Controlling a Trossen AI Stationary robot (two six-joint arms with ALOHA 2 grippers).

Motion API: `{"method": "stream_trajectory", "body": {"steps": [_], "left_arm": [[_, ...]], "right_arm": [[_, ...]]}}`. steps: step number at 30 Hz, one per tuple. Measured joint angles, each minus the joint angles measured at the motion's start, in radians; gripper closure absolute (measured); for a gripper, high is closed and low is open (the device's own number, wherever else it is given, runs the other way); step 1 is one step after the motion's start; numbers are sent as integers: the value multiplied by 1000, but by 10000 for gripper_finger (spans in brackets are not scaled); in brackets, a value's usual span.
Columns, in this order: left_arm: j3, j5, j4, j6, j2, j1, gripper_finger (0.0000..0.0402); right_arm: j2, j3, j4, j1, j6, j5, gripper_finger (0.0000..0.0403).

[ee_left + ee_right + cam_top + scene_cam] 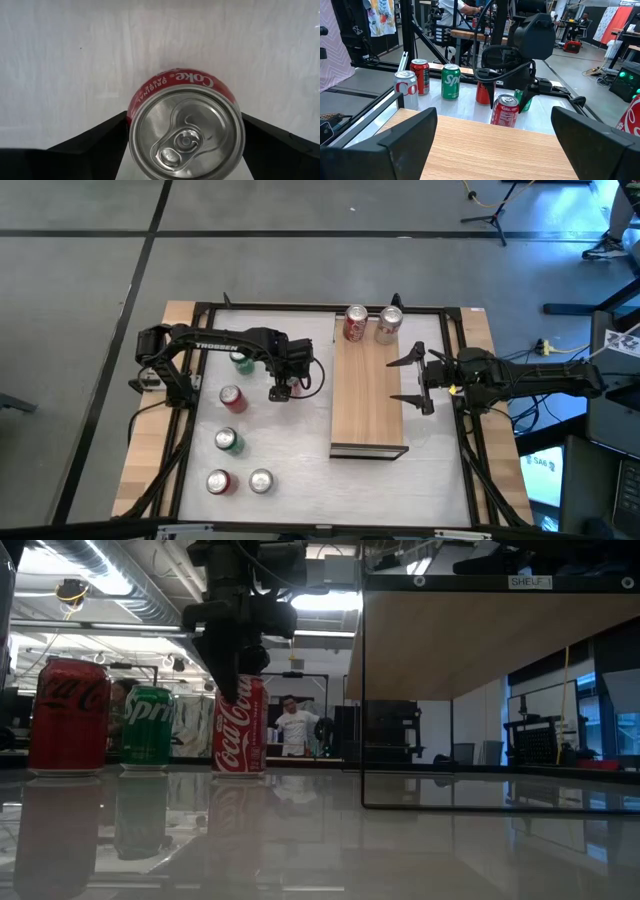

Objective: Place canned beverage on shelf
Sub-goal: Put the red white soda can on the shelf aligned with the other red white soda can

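Left claw closed around one red can, pinching it. Right claw spread over shelf. Two cans on shelf, six on bench.

"Coca-Cola" runs up the red can and shows on the nearer red can. "Sprite" marks the green can. The can rim reads "Coke ORIGINAL". "TROSSEN" is on the left arm. A "SHELF" label sits on the frame.
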Motion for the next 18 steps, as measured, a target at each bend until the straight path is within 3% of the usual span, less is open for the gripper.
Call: {"method": "stream_trajectory", "body": {"steps": [13,18], "left_arm": [[0,-36,0,-2,0,0,54],[0,-285,0,-146,1,-12,24]], "right_arm": [[0,0,0,0,0,0,17],[0,0,0,0,0,0,17]]}}
